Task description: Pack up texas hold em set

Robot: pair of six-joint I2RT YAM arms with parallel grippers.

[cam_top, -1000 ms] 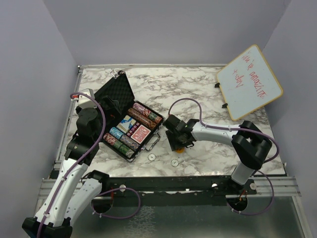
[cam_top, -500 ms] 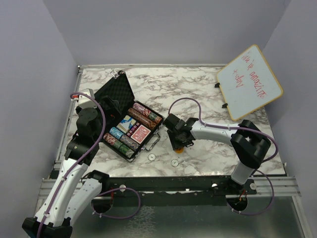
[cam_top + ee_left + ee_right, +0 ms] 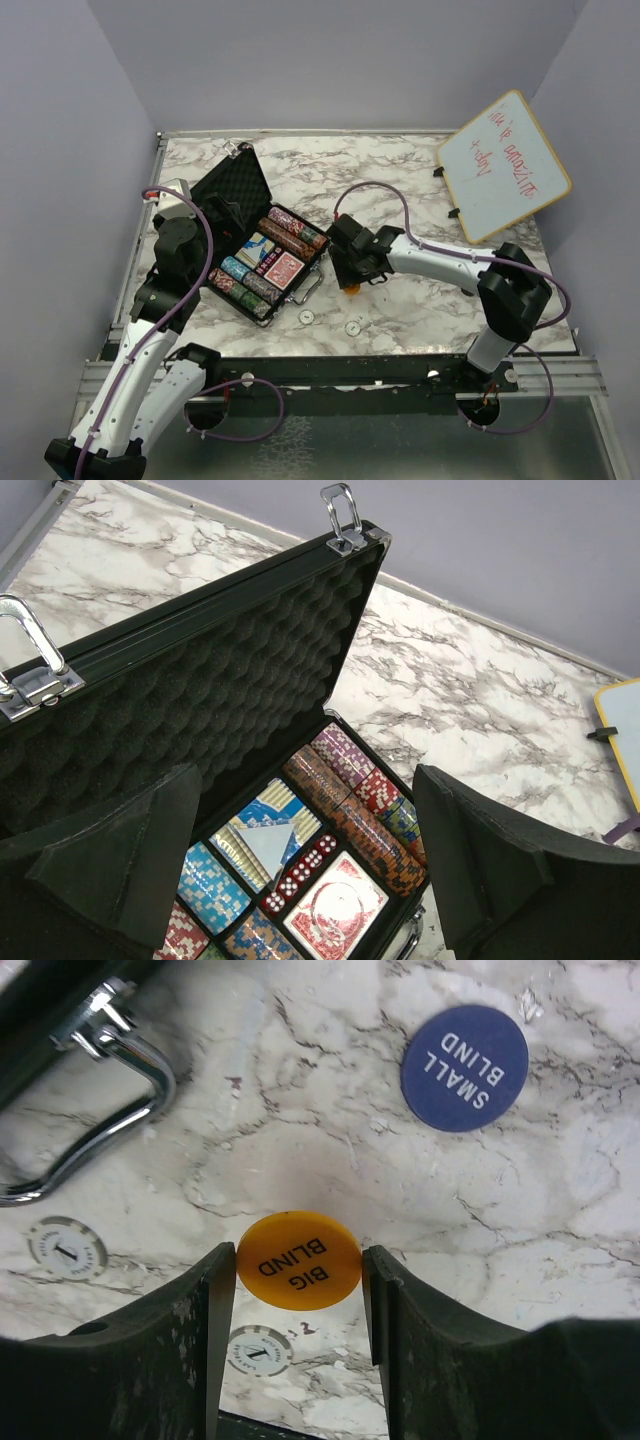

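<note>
The black case (image 3: 232, 183) of the texas hold em set lies open at the table's left, its foam lid (image 3: 200, 700) upright. Inside are striped chip stacks (image 3: 352, 802), a red deck (image 3: 335, 917), a blue deck (image 3: 262, 830) and red dice (image 3: 300, 872). My left gripper (image 3: 305, 880) hangs open above the tray, holding nothing. Just right of the case's handle (image 3: 110, 1110), my right gripper (image 3: 298, 1270) is shut on a yellow round button (image 3: 298, 1260) marked BIG BLIND, held edge to edge above the marble. In the top view this button (image 3: 351, 288) shows under the right gripper (image 3: 350, 280).
A blue SMALL BLIND button (image 3: 464, 1055) lies on the marble beyond the right gripper. Two white chips (image 3: 306, 316) (image 3: 352, 326) lie near the table's front edge. A wood-framed whiteboard (image 3: 503, 165) leans at the back right.
My right gripper has closed on the yellow button and carried it up and left, nearer the case. The left arm has not moved.
</note>
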